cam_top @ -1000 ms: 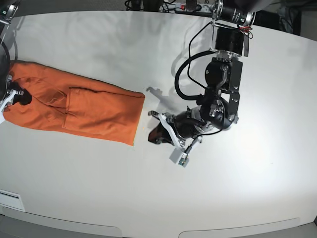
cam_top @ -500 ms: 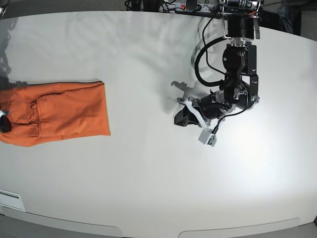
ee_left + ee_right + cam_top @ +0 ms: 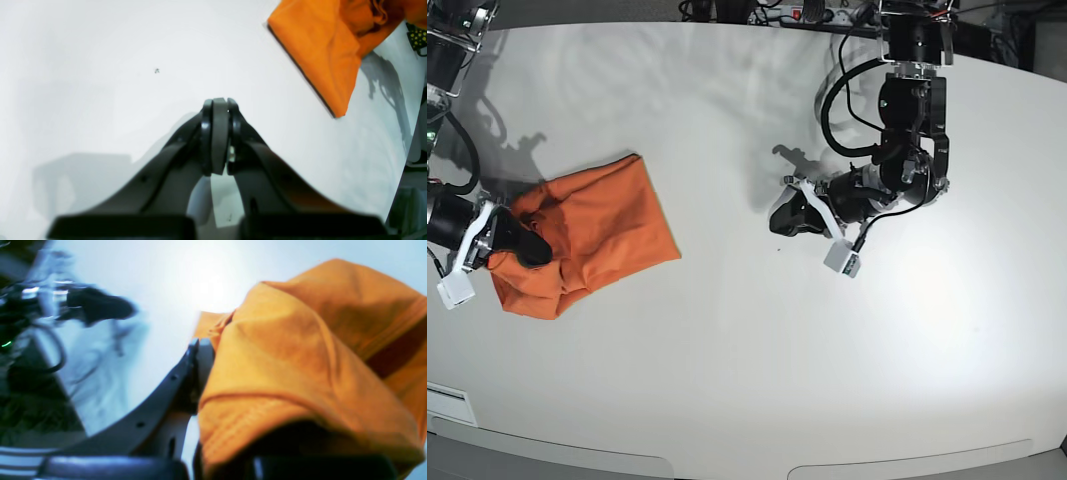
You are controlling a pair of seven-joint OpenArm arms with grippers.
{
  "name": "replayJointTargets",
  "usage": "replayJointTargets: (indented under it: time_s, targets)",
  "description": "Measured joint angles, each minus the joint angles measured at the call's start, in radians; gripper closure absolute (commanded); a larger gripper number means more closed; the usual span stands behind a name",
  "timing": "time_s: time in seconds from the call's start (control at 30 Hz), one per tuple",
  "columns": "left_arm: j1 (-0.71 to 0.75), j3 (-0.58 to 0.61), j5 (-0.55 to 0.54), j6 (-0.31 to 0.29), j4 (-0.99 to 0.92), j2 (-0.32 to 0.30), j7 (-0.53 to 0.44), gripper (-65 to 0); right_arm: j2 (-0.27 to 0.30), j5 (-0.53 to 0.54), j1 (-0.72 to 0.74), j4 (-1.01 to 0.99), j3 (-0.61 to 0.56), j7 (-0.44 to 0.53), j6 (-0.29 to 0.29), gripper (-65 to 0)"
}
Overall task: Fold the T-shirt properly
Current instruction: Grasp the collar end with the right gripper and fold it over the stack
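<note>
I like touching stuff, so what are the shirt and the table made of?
The T-shirt looks like thin, soft woven or knit cloth, matte orange: it bunches, creases and droops over the right gripper. The table looks hard and smooth, white with a slight sheen, since light glares off it; plastic laminate or painted board, I cannot tell which.

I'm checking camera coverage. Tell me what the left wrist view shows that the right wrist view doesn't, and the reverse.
Only the left wrist view shows the left claw close up, shut and empty over bare table, with the T-shirt lying apart at the upper right. Only the right wrist view shows the right claw shut on the T-shirt's bunched cloth, close up and blurred. Both share the orange T-shirt and the white table.
</note>
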Motion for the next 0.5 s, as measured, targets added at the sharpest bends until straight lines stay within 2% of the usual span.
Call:
replayJointTargets:
  time_s: [0.1, 0.23, 0.33, 0.5]
  targets:
    - [0.0, 0.0, -0.022, 0.0, 0.0, 0.0, 0.0, 0.0, -0.039, -0.009, -0.001, 0.0, 0.0, -0.011, 0.014, 0.0]
    - [0.0, 0.0, -0.026, 0.0, 0.0, 0.0, 0.0, 0.0, -0.121, -0.011, -0.001, 0.0, 0.001, -0.01, 0.018, 0.0]
    - [0.0, 0.0, -0.026, 0.0, 0.0, 0.0, 0.0, 0.0, -0.187, -0.012, -0.005, 0.0, 0.001, -0.014, 0.059, 0.0]
    - [0.0, 0.0, -0.026, 0.0, 0.0, 0.0, 0.0, 0.0, -0.269, -0.011, -0.006, 0.0, -0.002, -0.014, 0.058, 0.0]
